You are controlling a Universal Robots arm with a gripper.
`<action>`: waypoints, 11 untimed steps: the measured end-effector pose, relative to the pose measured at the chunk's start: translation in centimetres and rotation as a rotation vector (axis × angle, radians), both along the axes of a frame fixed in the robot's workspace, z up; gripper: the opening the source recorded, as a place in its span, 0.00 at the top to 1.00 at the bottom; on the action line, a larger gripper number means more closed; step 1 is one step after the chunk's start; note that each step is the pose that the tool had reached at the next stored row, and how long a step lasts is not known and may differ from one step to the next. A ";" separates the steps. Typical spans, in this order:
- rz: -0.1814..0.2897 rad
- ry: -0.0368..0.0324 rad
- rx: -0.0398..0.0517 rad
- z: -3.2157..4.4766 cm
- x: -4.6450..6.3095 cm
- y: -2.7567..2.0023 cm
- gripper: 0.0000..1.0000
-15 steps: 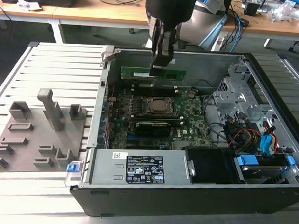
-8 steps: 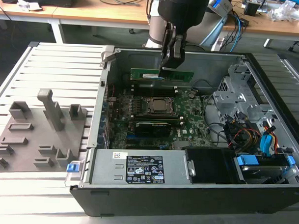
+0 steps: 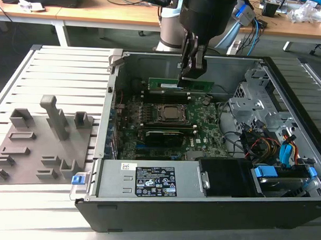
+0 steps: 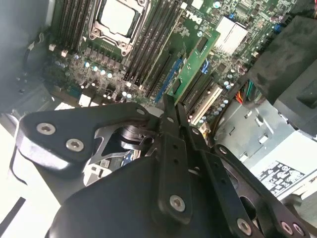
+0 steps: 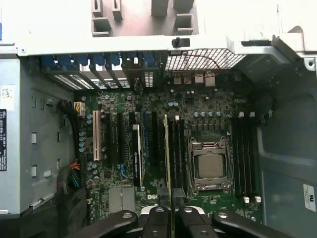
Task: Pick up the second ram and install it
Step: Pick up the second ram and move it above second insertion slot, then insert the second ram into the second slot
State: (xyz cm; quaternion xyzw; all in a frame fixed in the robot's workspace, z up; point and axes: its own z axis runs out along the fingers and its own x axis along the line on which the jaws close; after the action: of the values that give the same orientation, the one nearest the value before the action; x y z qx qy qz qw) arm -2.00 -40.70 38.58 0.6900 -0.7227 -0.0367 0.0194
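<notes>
Fingers of the gripper (image 3: 192, 73) pinch the second ram (image 3: 180, 85) by its upper edge in the exterior view, holding the green stick level above the motherboard (image 3: 173, 125) inside the open computer case (image 3: 200, 198). In the second wrist view the gripper (image 4: 172, 116) clamps the second ram (image 4: 194, 64) above the dark memory slots (image 4: 153, 59). In the first wrist view the second ram (image 5: 167, 163) shows edge-on beside the processor socket (image 5: 210, 165).

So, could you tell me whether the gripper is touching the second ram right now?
Touching. In the second wrist view the gripper has its fingers closed on the upper edge of the second ram, with no gap; the exterior view shows the stick hanging from it.
</notes>
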 end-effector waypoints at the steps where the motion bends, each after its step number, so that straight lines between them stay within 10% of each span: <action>1: 0.000 0.0001 -0.0001 -0.10 0.1 0.01 0.87; 11: 0.000 0.0001 0.0000 -0.11 0.1 0.00 0.87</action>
State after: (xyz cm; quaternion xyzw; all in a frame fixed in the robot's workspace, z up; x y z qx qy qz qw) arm -1.91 -40.70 38.47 0.6900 -0.7227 -0.0367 0.0194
